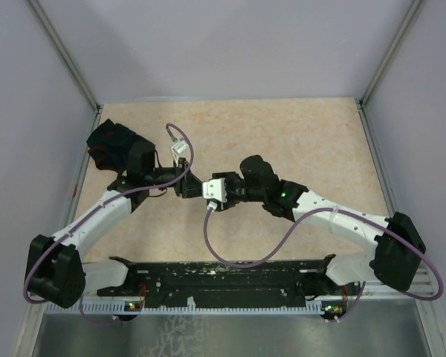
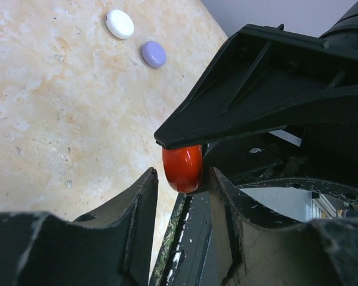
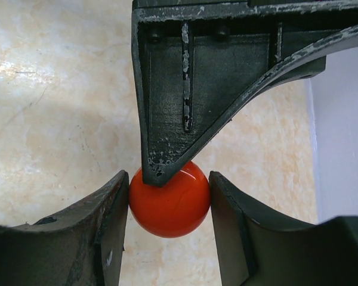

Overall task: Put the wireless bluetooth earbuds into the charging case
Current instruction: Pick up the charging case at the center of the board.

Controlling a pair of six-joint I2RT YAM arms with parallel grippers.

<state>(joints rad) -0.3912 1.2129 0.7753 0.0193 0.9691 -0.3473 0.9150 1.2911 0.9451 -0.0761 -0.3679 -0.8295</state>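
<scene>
Over table (image 1: 320, 141), elbows splayed, left tool (image 2: 184, 179) and right tool (image 3: 169, 179) clasp red case (image 3: 167, 215).

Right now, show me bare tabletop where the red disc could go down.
Free: the table's far right, beyond the right gripper holding the red disc; also the stretch beside the white disc and purple disc. Crowded: the centre around that disc, and the black cloth's far-left corner.
</scene>
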